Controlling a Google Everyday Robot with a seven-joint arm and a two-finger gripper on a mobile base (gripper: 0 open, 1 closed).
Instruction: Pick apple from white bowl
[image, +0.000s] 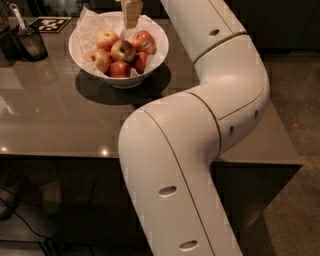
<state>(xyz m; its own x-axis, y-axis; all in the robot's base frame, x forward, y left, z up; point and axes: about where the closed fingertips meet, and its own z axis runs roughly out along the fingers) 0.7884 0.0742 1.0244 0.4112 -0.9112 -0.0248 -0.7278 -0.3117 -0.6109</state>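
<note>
The white bowl stands on the grey table at the upper left, lined with crinkled white paper and holding several apples. The apple, yellow-orange with a red blush and a dark stem dimple, lies in the middle of the pile. A redder apple with a white sticker lies to its right, and small deep-red apples lie in front. My gripper hangs at the top edge, just above the bowl's far side and slightly behind the apple. Most of it is cut off by the frame.
My white arm fills the middle and right of the view, bending over the table's right part. A dark cup with utensils and a black-and-white marker tag stand at the far left. The grey table ends at a front edge.
</note>
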